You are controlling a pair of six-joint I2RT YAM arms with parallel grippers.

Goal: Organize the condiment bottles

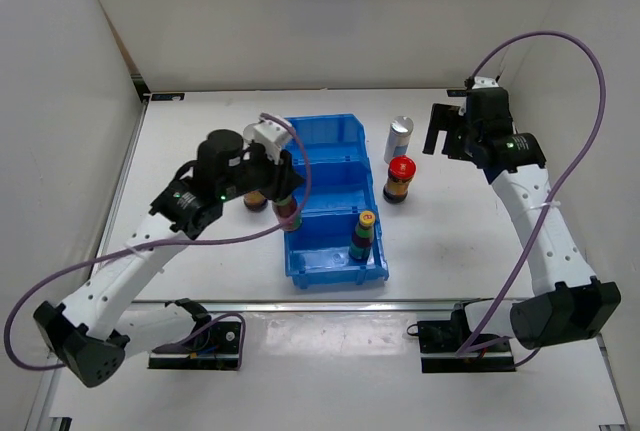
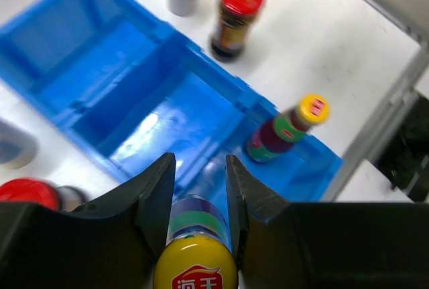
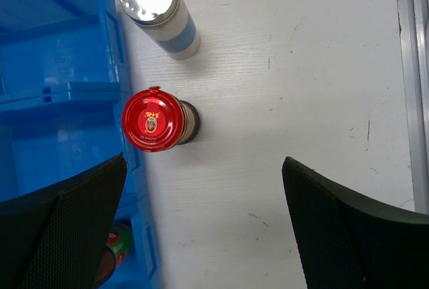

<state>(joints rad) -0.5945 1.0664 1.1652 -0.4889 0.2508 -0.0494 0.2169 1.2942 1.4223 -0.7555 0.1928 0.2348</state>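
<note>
Bottom centre of the left wrist view, the left gripper [image 2: 198, 168] pinched a yellow-capped bottle [image 2: 196, 265] by its neck — cap toward the lens, long axis running up the frame. Beyond, its twin [image 2: 285, 131] stood cap-up in the blue bin [image 2: 167, 41] at the frame's right. The right gripper [image 3: 204, 165] was spread, empty.

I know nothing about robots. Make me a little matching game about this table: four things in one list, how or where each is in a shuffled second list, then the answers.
Things
1. left gripper
2. right gripper
3. silver-topped cylinder
4. near compartment of the blue bin

States
A. open, holding nothing
B. contains one upright yellow-capped bottle
C. shut on a second yellow-capped bottle
D. stands on the table next to a red-capped bottle

Pairs: 1-C, 2-A, 3-D, 4-B
</note>
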